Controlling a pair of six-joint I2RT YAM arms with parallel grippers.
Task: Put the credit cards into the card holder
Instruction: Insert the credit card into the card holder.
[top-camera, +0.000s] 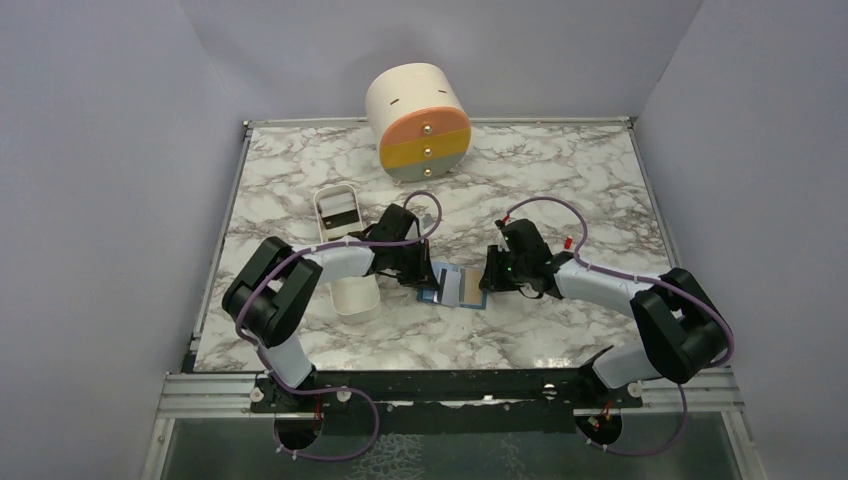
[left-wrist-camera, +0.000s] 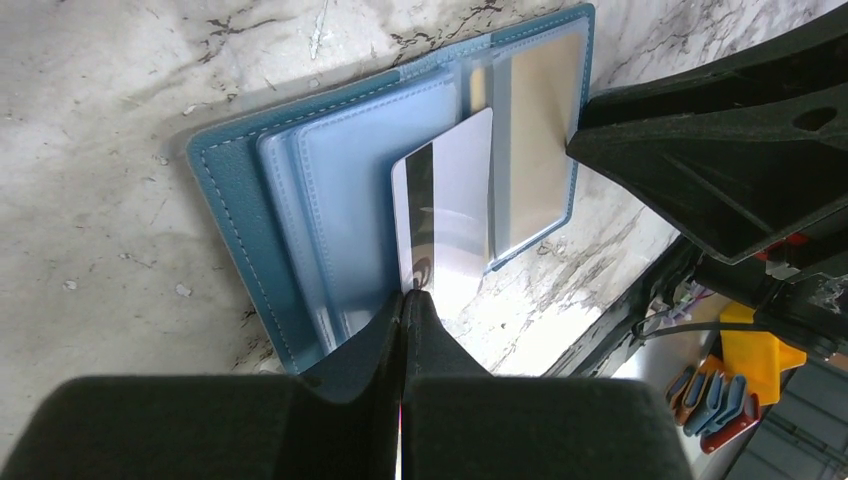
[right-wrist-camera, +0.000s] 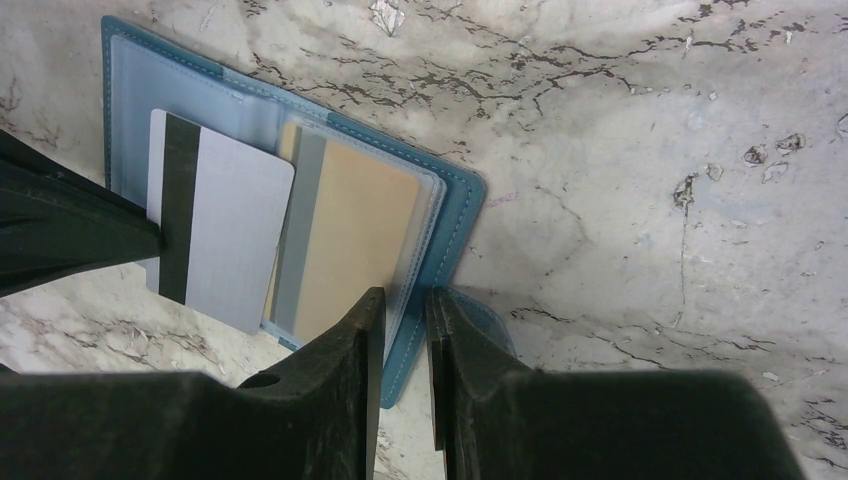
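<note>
Left wrist view showed your left gripper (left-wrist-camera: 405, 296) clenched on the striped edge of a grey credit card (left-wrist-camera: 447, 200) over the open card holder (left-wrist-camera: 240, 220) at scene centre. Your right gripper (right-wrist-camera: 405, 300) straddled the holder's right edge. Card looked stiff and slick: edge-grip best.

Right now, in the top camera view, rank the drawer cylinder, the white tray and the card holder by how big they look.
1. drawer cylinder: clearly the largest.
2. white tray: long, with its middle hidden under the left arm.
3. card holder: the smallest, lying open.
</note>
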